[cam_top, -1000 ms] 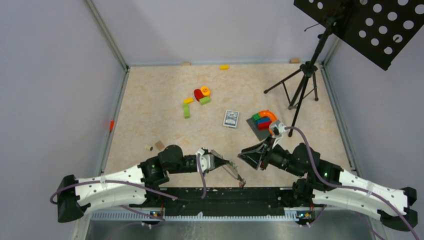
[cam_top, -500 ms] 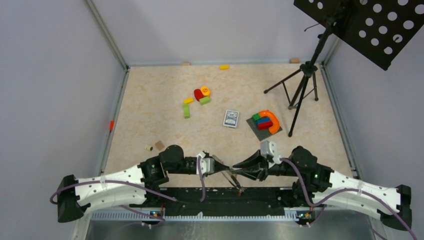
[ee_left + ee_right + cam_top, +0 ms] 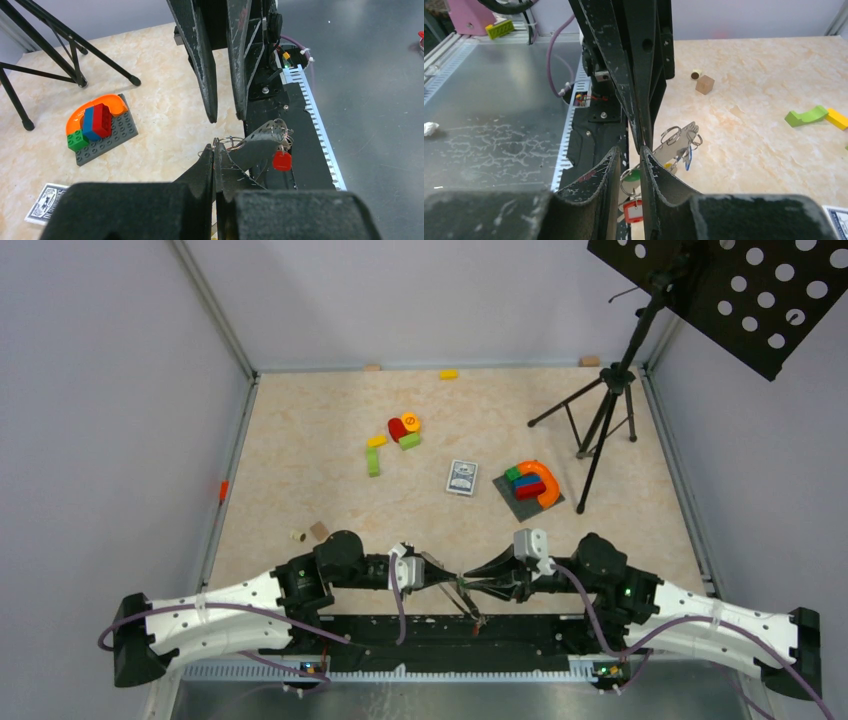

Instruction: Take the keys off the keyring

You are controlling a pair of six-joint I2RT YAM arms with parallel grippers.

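Note:
My left gripper (image 3: 216,142) is shut on the thin grey keyring (image 3: 235,141), pinching the wire at its very tips. Several keys (image 3: 262,136) dangle from it to the right, a red tag (image 3: 282,161) lowest. In the top view both grippers meet tip to tip at the near edge, left gripper (image 3: 452,575) and right gripper (image 3: 472,581), with the keyring (image 3: 466,594) sagging below. My right gripper (image 3: 630,150) is narrowly open, nothing pinched; through its gap show a green tag (image 3: 633,175) and red tag (image 3: 633,211). A key (image 3: 679,137) and blue tag (image 3: 688,155) hang beyond.
A playing-card box (image 3: 461,477) and a grey baseplate (image 3: 512,502) with an orange arch and blocks lie mid-table. Loose coloured blocks (image 3: 403,430) sit farther back. A tripod (image 3: 600,410) stands right. Small wooden pieces (image 3: 310,532) lie left. The black base rail (image 3: 450,632) lies under the keys.
The right arm swung left and down until its tips met the left gripper's at the keyring, and its jaws narrowed. The left gripper stayed shut and barely moved.

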